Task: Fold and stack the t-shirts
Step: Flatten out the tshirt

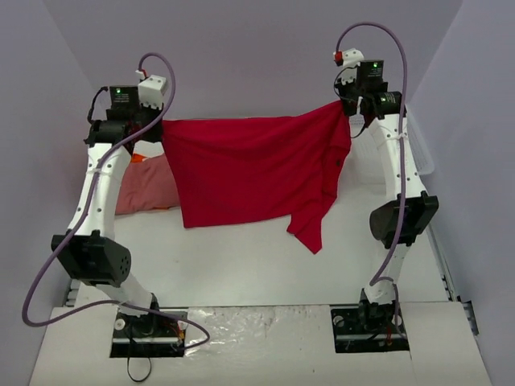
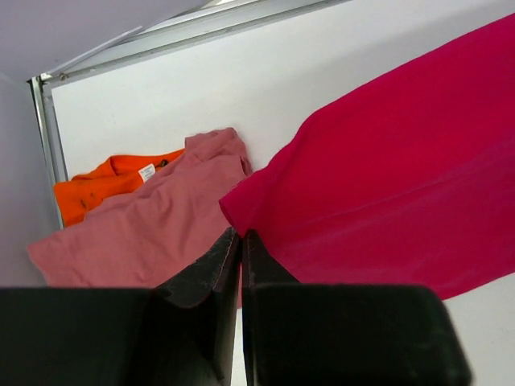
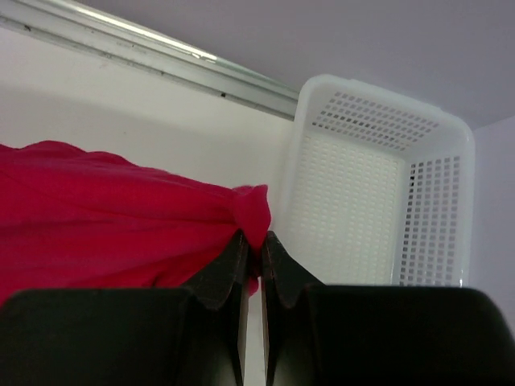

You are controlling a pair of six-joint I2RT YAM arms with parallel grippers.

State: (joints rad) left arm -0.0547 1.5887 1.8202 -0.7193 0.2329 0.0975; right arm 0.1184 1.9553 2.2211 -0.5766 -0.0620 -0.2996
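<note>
Top external view: we held the red t-shirt (image 1: 249,169) stretched above the table (image 1: 241,273), left gripper (image 1: 158,129) and right gripper (image 1: 348,108) each clamped tight on an upper corner. We judged the cloth light and limp, best taken at corners and hems; the pink t-shirt (image 1: 149,189) and orange t-shirt (image 2: 105,181) lay crumpled at the table's left side.

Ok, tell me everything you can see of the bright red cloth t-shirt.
The bright red cloth t-shirt looks soft and plain. It hangs spread wide, one upper corner pinched in the shut left gripper, the other in the shut right gripper. A flap droops lowest on the right side. Whether it touches the white table is unclear.
</note>
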